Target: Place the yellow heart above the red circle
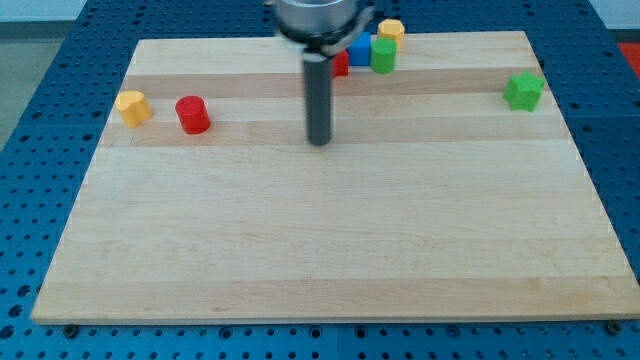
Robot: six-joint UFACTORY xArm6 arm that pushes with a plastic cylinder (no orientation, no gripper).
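Observation:
The yellow heart [132, 106] lies near the board's left edge, just left of the red circle [192, 114], with a small gap between them. My tip [319, 142] rests on the board well to the right of the red circle, touching no block. The rod rises from it toward the view's top.
A cluster sits at the view's top centre: a red block [340, 64] partly hidden by the rod, a blue block [360, 50], a green block [383, 55] and a yellow block [390, 29]. A green star-like block [524, 90] lies at the right. The wooden board [330, 250] ends on a blue table.

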